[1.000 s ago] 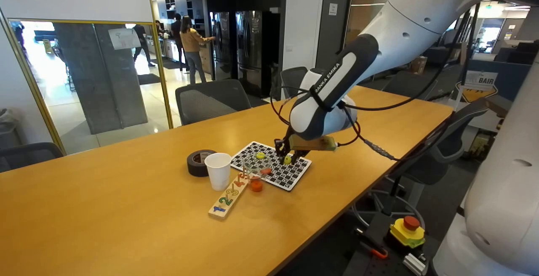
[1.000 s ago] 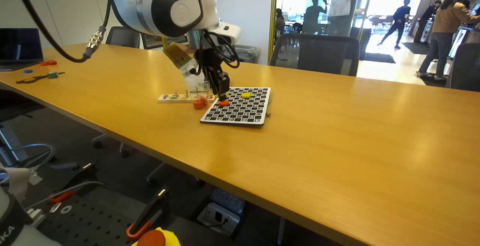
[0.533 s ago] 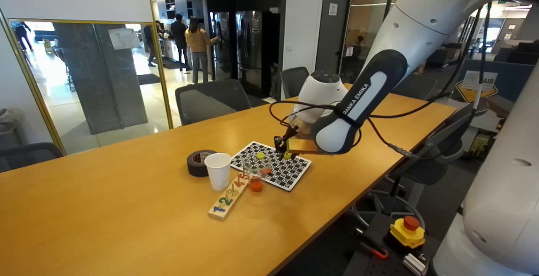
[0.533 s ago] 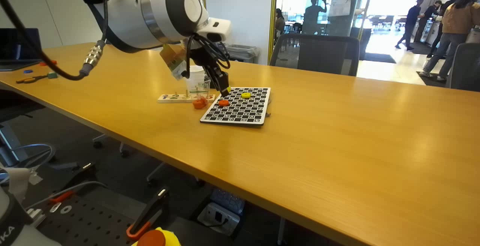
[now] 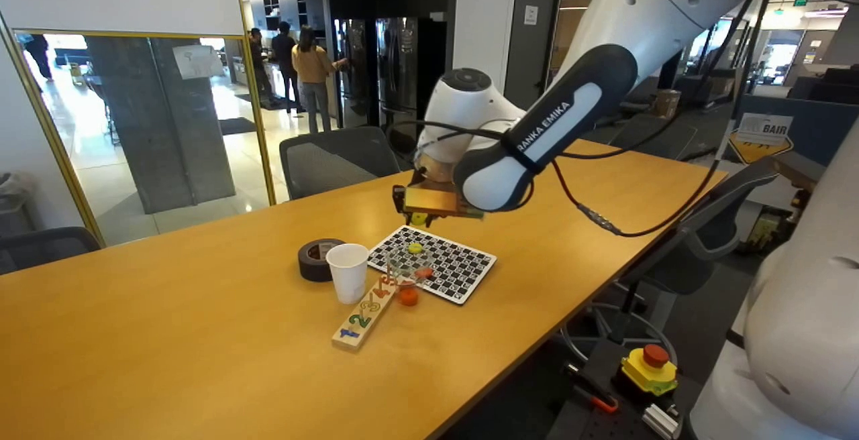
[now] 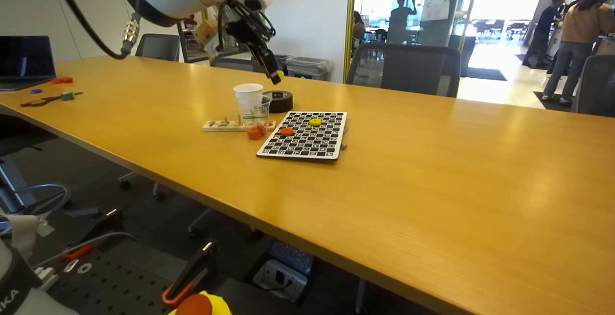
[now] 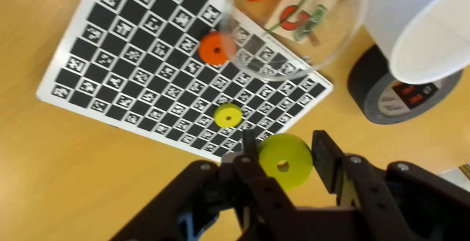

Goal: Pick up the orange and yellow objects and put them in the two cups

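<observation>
Gripper (image 7: 285,156) pinches a yellow disc (image 7: 296,164) by its rim above the table (image 7: 73,153); the white cup (image 7: 400,13), judged the likely destination, stands apart, to the disc's upper right in wrist view, so the carry should run that way.

Both exterior views slanting across the table (image 6: 432,171), wrist view close overhead, checkered board (image 7: 165,70) in all
</observation>
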{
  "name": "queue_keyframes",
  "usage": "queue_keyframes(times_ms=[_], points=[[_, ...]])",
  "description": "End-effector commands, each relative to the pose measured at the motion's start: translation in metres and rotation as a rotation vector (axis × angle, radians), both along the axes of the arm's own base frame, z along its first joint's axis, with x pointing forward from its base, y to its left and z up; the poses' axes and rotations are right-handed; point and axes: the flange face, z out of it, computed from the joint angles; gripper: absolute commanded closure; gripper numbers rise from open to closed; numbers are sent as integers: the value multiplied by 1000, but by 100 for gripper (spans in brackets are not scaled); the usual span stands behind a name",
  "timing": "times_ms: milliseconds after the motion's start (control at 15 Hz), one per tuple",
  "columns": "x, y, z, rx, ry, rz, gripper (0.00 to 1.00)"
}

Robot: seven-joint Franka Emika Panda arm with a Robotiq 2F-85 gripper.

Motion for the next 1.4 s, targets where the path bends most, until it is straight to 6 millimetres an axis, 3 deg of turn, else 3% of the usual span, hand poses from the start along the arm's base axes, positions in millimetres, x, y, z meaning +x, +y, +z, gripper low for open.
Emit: queue_keyframes(times_ms=[0, 200, 333, 733, 1333], points=[[55, 47, 52, 2, -22, 4, 82], [91, 76, 76, 41, -2, 26, 82], [110, 86, 77, 71, 40, 35, 82], [145, 85, 53, 173, 203, 51, 83], [169, 81, 19, 236, 451, 47, 82]])
